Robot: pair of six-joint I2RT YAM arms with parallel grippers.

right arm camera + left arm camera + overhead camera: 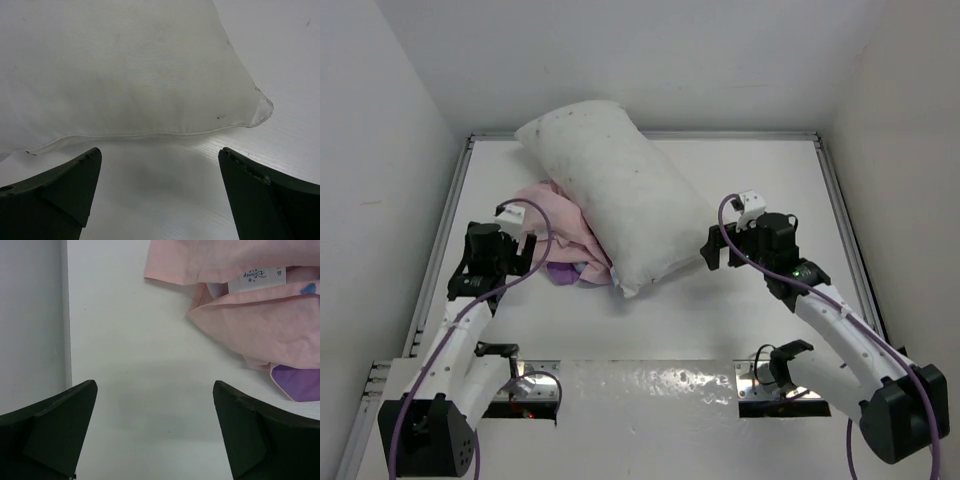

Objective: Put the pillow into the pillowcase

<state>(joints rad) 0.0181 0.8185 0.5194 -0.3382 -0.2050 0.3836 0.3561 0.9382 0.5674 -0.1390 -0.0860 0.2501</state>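
Note:
The plump white pillow (615, 195) lies slantwise across the middle of the table, partly on top of the crumpled pillowcase (558, 228). Pale pink folds with a purple corner and a white label show in the left wrist view, where the pillowcase (260, 320) fills the upper right. My left gripper (525, 243) hovers just left of the pillowcase, open and holding nothing (155, 390). Right of the pillow's near edge, my right gripper (717, 248) is open and empty. In the right wrist view the pillow (125, 65) and its seam sit just ahead of that gripper (160, 155).
A metal rail (440, 250) runs along the left of the white table, another rail (845, 220) along the right, with white walls behind. Two mounting plates (535, 390) sit at the near edge by the arm bases.

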